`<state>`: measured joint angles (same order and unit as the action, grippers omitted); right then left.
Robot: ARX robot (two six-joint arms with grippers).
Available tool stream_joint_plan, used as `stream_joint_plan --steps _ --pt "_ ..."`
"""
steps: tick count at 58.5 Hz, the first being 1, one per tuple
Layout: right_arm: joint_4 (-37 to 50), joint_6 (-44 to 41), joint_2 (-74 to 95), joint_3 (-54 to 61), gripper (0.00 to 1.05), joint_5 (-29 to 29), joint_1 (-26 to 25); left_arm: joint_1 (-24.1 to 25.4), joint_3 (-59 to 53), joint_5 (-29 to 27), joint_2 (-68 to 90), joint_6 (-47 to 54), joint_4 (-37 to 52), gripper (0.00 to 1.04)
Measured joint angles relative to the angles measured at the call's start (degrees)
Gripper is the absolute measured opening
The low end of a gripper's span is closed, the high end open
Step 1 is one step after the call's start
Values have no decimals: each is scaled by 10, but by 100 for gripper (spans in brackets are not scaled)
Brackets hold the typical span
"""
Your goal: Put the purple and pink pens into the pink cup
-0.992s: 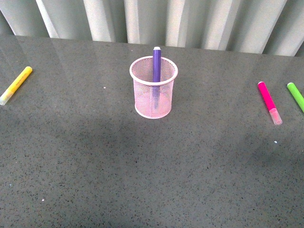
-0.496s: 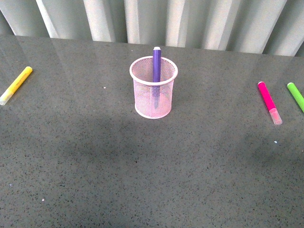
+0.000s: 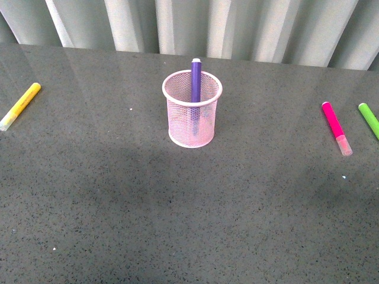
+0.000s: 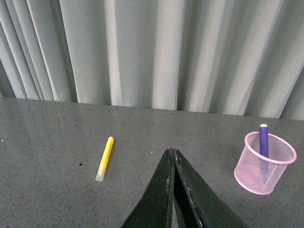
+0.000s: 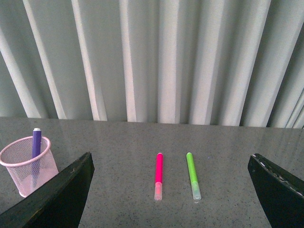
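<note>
Lab-like setup: speckled tabletop [image 3: 177, 207]; curtain [image 3: 237, 26] (pale, pleated).

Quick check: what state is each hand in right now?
Left hand: shut, holding nothing.
Right hand: open, holding nothing.

We see soft, even light in all three views. In the front view the curtain [image 3: 237, 23] along the top is the brightest area, and its folds shade to grey. The table [image 3: 89, 236] has a pale sheen in the upper part of the frame and a broad, soft-edged darker band across the middle. The pink cup [image 3: 192, 112] throws only a faint shadow. Focus is crisp. In the wrist views the left gripper [image 4: 171, 151] and right gripper [image 5: 171, 159] show as near-black shapes along the bottom with little surface detail.
</note>
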<state>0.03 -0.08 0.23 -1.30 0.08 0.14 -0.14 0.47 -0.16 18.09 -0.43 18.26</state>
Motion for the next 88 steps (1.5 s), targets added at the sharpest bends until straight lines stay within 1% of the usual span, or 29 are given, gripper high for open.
stream_joint_plan --steps 30,33,36,50,51,56,57,59,61,65,66,67,68,70,71,73,77,80,82,88 --pt "0 0 0 0 98 0 0 0 0 0 -82 0 -82 4" --pt "0 0 0 0 98 0 0 0 0 0 -127 0 -142 4" --pt "0 0 0 0 98 0 0 0 0 1 -159 0 -176 4" --pt "0 0 0 0 98 0 0 0 0 2 -178 0 -182 4" --pt "0 0 0 0 98 0 0 0 0 2 -178 0 -182 7" --pt "0 0 0 0 98 0 0 0 0 1 -179 0 -182 30" --pt "0 0 0 0 98 0 0 0 0 2 -179 0 -182 32" --pt "0 0 0 0 98 0 0 0 0 2 -179 0 -182 39" --pt "0 0 0 0 98 0 0 0 0 1 -179 0 -182 48" --pt "0 0 0 0 98 0 0 0 0 2 -179 0 -182 63" --pt "-3 1 2 -1 98 6 1 0 0 2 -179 0 -182 68" --pt "-37 14 17 -12 98 35 5 0 0 1 -179 0 -182 71" --pt "-53 21 27 -19 98 47 4 0 0 2 -179 0 -182 73" --pt "-87 33 82 -39 98 73 -4 0 0 1 -179 0 -182 81" --pt "-86 34 97 -42 98 74 -9 0 0 1 -179 0 -182 82" --pt "-71 33 147 -50 98 68 -29 0 0 1 -179 0 -182 90" --pt "-16 38 265 -73 98 21 -81 0 0 2 -179 0 -182 99" --pt "1 48 336 -96 98 -23 -110 0 0 2 -179 1 -182 98" --pt "9 59 405 -121 98 -74 -134 0 0 2 -179 1 -182 97" --pt "12 75 553 -175 98 -170 -156 0 0 1 -179 1 -182 98"
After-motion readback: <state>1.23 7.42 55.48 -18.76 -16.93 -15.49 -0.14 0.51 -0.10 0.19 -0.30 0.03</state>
